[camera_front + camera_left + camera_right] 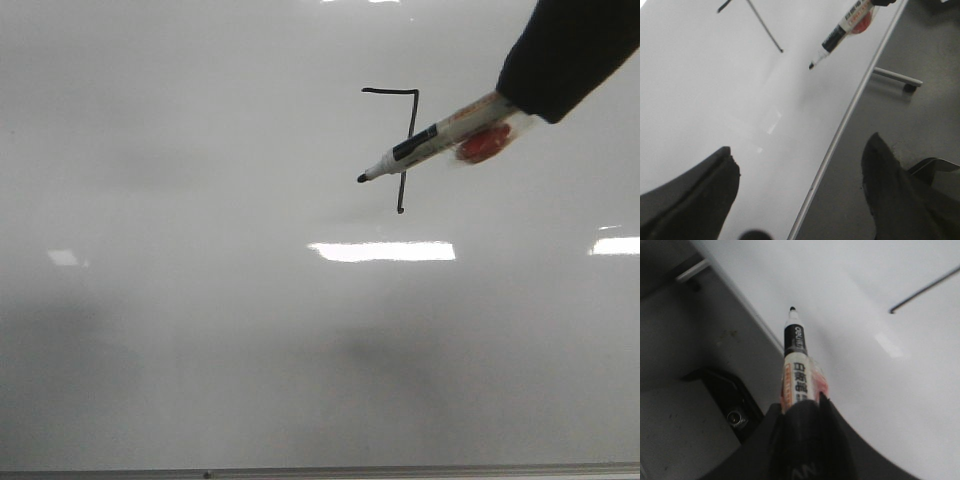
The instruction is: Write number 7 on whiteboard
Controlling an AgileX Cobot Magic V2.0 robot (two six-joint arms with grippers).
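While the right gripper [800, 412] is closed around the rear of a single white marker [430, 145], its dark fingers [827, 415] press both sides of the barrel and hide the back end. Only the black collar, some printed lettering and the uncapped black tip show clear of it. Whether that tip touches the whiteboard [200, 330] cannot be told; in the front view it lies just left of the long stroke of the number 7 [405, 150], pointing toward the board's left edge. One such figure is drawn, in the upper right part of the board, with a short top stroke and a long near-vertical one. A red blur shows beside the barrel. The left gripper [800, 190] stands wide open and holds nothing, its two dark fingers [695, 195] cut off by the frame, straddling the board's grey edge strip [840, 130]. Three bright glare patches lie across the board's middle.
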